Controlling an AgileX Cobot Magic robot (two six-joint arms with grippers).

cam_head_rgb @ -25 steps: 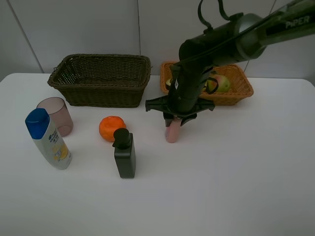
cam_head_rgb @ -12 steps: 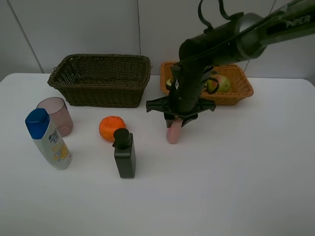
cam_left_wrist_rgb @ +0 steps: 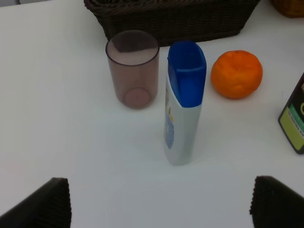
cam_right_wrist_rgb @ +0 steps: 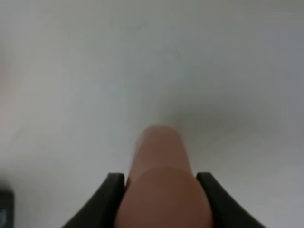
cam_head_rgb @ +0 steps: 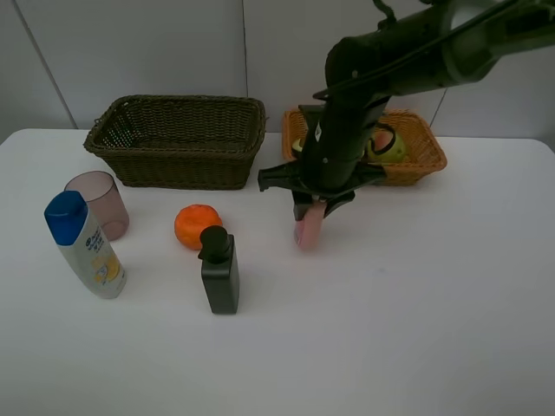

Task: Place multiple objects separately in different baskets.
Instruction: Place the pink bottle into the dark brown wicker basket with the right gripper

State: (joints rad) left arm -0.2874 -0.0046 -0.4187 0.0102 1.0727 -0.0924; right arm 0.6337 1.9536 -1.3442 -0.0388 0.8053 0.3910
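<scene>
My right gripper (cam_head_rgb: 310,208) is shut on the top of the pink bottle (cam_head_rgb: 307,232), which hangs upright just over the white table, in front of the orange-tan basket (cam_head_rgb: 428,159). In the right wrist view the pink bottle (cam_right_wrist_rgb: 160,175) sits between both black fingers (cam_right_wrist_rgb: 112,190). A green-red pear (cam_head_rgb: 388,146) lies in that basket. The dark brown basket (cam_head_rgb: 178,139) stands at the back left. The orange (cam_head_rgb: 197,225), black pump bottle (cam_head_rgb: 219,270), white blue-capped bottle (cam_head_rgb: 84,245) and mauve cup (cam_head_rgb: 98,204) stand on the table. My left gripper (cam_left_wrist_rgb: 161,209) is open, short of the blue-capped bottle (cam_left_wrist_rgb: 184,102).
The left wrist view also takes in the mauve cup (cam_left_wrist_rgb: 133,69), the orange (cam_left_wrist_rgb: 236,74), the edge of the black bottle (cam_left_wrist_rgb: 294,121) and the dark basket's wall (cam_left_wrist_rgb: 171,19). A grey wall runs behind the table. The right arm partly hides the tan basket.
The right arm has risen a little with the pink bottle in its grip. Everything else on the table stays where it was.
</scene>
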